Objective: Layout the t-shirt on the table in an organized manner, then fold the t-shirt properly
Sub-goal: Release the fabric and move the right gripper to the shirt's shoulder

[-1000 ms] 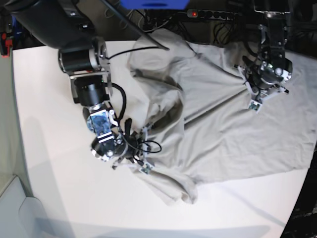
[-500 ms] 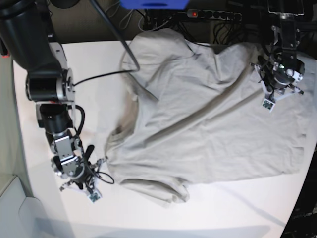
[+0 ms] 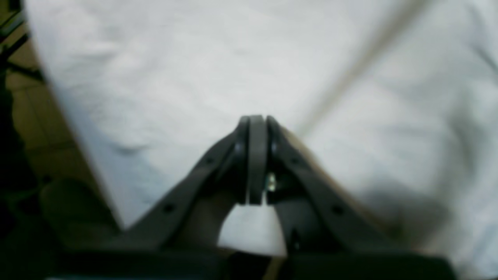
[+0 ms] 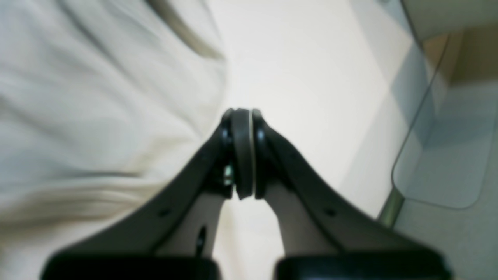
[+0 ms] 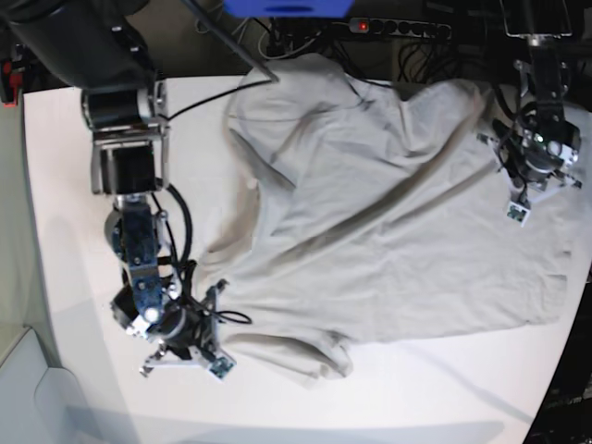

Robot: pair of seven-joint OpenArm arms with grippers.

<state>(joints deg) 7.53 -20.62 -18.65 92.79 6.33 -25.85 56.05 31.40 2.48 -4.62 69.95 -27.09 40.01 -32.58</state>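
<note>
I read the t-shirt [image 5: 388, 213] as spread but wrinkled across the counter [image 5: 74, 277], lower hem bunched and no fold made, with left end effector [image 3: 255, 128] and right end effector [image 4: 241, 120] both closed, gripping nothing visible.

Left tool [image 5: 532, 190] and right tool [image 5: 190, 347] both closed, arms wide apart.
</note>
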